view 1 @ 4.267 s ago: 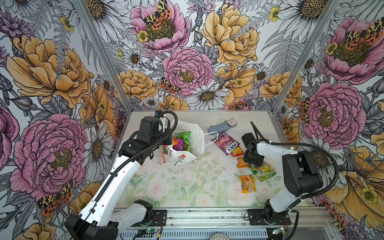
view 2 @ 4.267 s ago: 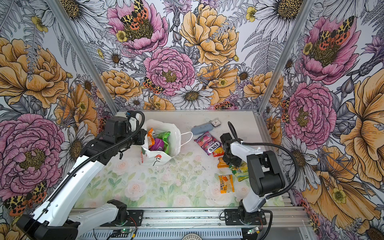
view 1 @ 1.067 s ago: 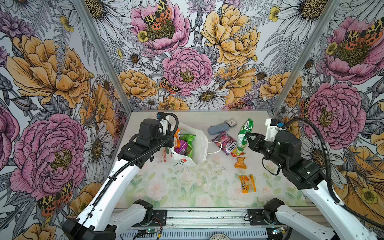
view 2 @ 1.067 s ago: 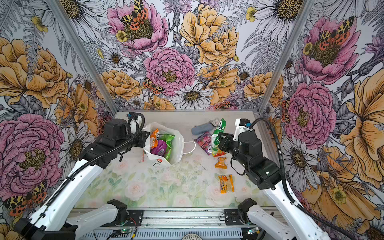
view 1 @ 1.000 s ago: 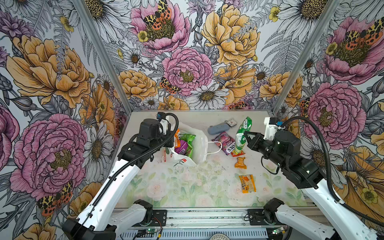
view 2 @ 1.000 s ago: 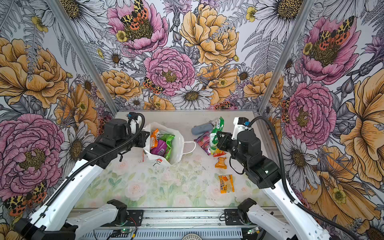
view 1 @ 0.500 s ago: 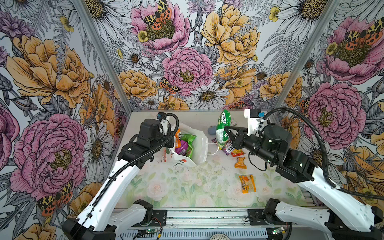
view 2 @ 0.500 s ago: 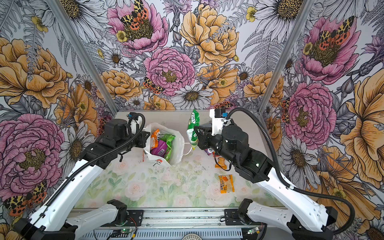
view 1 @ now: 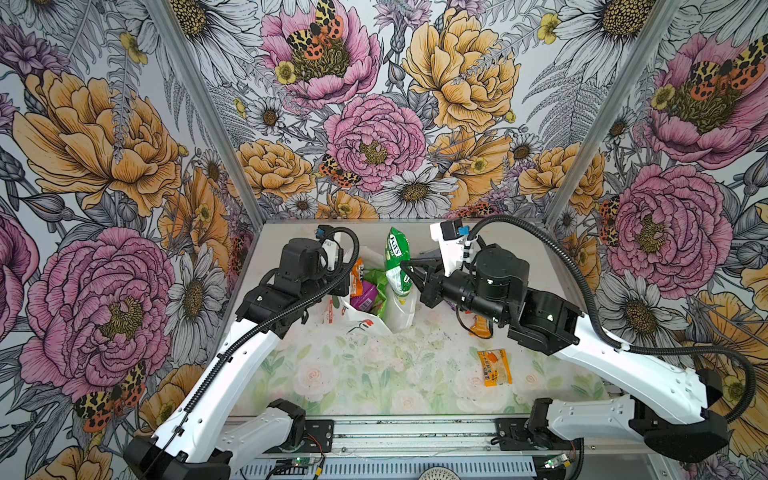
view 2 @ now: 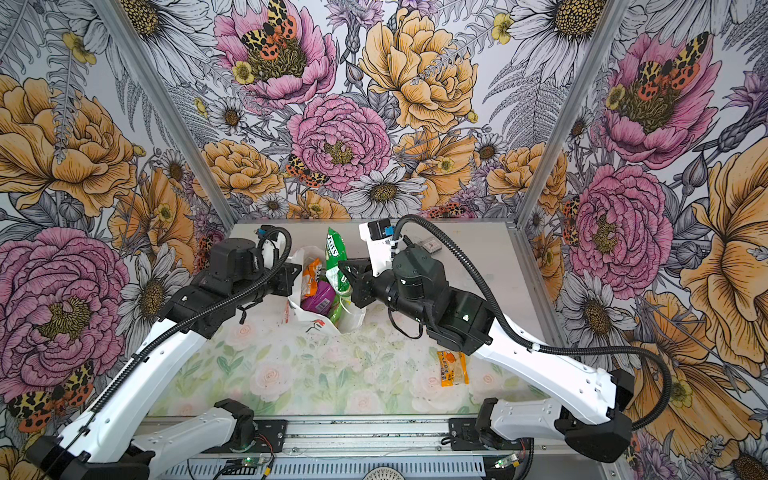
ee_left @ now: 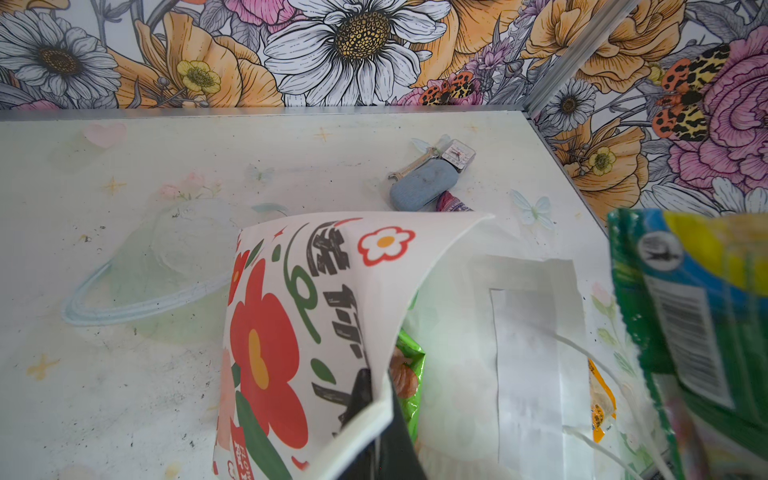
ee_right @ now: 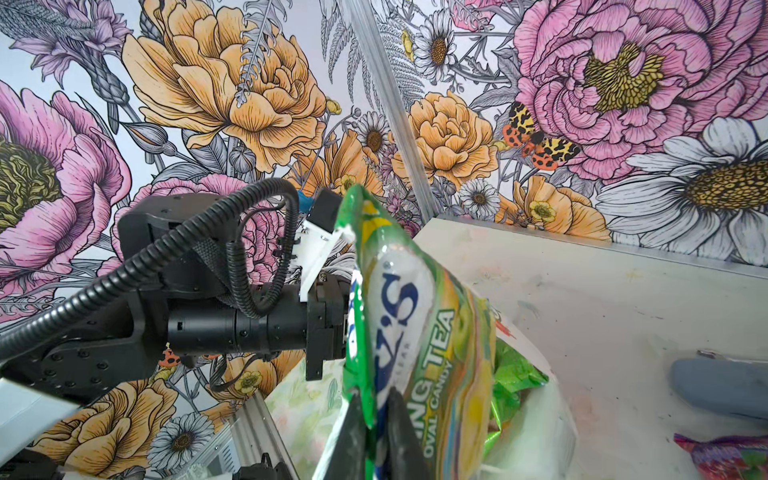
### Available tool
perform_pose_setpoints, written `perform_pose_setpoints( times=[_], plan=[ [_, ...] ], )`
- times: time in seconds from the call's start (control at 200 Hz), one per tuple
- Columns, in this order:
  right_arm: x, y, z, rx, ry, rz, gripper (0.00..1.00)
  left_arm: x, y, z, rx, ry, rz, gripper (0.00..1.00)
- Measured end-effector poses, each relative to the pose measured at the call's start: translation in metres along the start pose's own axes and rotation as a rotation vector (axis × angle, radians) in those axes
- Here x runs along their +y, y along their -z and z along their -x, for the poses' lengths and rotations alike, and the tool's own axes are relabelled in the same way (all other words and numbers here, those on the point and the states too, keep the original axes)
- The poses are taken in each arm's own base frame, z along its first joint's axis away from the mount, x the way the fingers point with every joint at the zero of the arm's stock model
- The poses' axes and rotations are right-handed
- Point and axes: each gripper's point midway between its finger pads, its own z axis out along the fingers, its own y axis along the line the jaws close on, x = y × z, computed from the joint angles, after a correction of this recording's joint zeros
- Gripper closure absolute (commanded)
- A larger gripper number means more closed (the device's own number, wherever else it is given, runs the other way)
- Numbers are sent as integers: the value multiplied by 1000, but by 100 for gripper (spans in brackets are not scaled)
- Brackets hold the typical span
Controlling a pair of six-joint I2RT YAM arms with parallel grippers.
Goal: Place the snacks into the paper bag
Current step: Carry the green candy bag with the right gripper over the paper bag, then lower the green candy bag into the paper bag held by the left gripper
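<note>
Hovering green packet point(view 1: 395, 253), pinched tight in right end effector point(ee_right: 374, 432), over paper bag point(view 1: 401, 311) at 11 o'clock on bench point(view 1: 374, 374); clamping bag rim with left end effector point(ee_left: 376, 411). Next, probably: lower into mouth, release.

In the left wrist view the green crinkly plastic packet point(ee_left: 698, 332) is blurred and cropped, and the left claw point(ee_left: 376, 415) is largely hidden by the white paper bag point(ee_left: 316, 316). In the right wrist view the grey-blue oblong case point(ee_right: 723, 386) and the pink crinkly packet point(ee_right: 731, 457) are cropped. In a top view a small orange packet point(view 1: 478, 325) is half covered by the right arm point(view 1: 536, 316).
</note>
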Motion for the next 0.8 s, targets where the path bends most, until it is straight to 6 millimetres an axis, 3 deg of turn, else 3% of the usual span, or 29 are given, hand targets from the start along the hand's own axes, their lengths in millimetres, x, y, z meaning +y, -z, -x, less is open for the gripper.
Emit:
perform_pose_setpoints(
  times=[0.315, 0.46, 0.57, 0.801],
  plan=[
    [34, 16, 35, -75, 1, 123, 100, -1, 0, 0, 2, -11, -5, 100],
    [42, 14, 37, -85, 0, 155, 100, -1, 0, 0, 1, -10, -5, 100],
    [37, 2, 21, -58, -2, 146, 100, -1, 0, 0, 1, -10, -5, 100],
    [10, -31, -47, 95, -1, 82, 100, -1, 0, 0, 2, -11, -5, 100]
  ],
)
